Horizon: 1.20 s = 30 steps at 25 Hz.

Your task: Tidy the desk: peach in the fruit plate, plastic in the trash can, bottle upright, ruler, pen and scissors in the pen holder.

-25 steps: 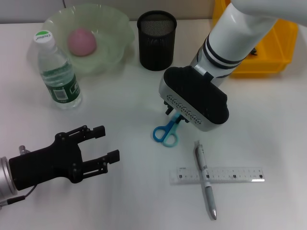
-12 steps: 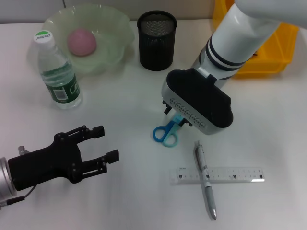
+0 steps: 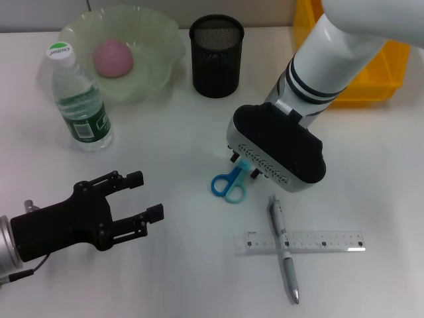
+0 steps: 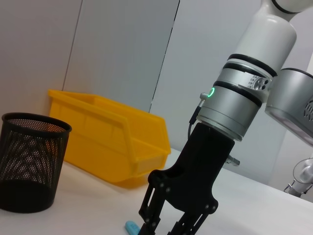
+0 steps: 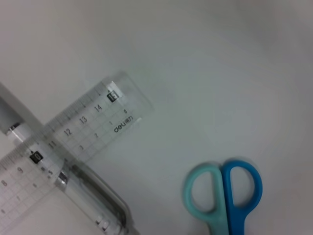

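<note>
scissors [image 3: 229, 184]: 1 | pen [image 3: 283, 248]: 1 | ruler [image 3: 318, 242]: 1 | pen holder [image 3: 216, 56]: 1 | bottle [image 3: 78, 99]: 1 | peach [image 3: 112, 57]: 1 | fruit plate [image 3: 156, 73]: 1 | yellow bin [image 3: 381, 73]: 1 | grippers: 2, left gripper [image 3: 144, 195], right gripper [image 3: 244, 161]

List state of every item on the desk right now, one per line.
Pink peach: in the green fruit plate.
Clear water bottle: upright, capped.
Black mesh pen holder: upright, nothing visible inside.
Blue scissors: flat on desk, handles together.
Clear ruler: flat, over the pen.
Silver pen: lying under ruler.
Left pincer: open, empty.
Right pincer: over scissors.
</note>
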### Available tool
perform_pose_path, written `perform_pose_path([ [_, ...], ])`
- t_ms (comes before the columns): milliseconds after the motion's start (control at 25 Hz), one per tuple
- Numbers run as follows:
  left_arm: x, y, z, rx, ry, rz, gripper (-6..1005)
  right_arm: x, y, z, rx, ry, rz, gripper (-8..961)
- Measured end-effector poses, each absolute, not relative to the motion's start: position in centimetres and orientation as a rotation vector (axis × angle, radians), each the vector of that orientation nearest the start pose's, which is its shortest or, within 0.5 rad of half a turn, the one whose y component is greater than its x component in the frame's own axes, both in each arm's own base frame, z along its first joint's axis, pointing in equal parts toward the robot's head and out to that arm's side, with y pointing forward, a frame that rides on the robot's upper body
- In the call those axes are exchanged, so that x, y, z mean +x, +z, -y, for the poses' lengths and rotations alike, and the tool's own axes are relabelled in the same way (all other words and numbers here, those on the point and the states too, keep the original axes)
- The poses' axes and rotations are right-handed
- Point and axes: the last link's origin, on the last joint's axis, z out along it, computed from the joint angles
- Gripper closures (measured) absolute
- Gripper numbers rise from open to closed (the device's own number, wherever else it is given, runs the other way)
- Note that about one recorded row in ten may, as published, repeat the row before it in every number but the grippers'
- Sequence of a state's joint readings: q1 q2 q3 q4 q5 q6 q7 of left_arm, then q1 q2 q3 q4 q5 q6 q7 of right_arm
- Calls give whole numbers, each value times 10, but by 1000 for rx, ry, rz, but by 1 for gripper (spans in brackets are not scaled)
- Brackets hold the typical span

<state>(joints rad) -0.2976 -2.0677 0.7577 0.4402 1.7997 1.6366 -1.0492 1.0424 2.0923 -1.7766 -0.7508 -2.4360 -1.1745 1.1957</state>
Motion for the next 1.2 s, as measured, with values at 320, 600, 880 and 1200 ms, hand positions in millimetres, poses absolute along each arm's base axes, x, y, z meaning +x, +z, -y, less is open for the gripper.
perform_pose_path([
  [320,-313,-24,-242,-2611,-916,648,214,124,-115,-386,-2744,-905,1530,509],
  [600,-312,-24,-241,-2613,-923,646,214,125,-119,-388,-2724,-916,1559,555],
  [880,-312,-24,-241,-2612,-928,647,214,125,-122,-389,-2709,-939,1595,593],
  [1200,-310,-23,-240,-2617,-943,641,214,125,-124,-389,-2690,-983,1634,649],
])
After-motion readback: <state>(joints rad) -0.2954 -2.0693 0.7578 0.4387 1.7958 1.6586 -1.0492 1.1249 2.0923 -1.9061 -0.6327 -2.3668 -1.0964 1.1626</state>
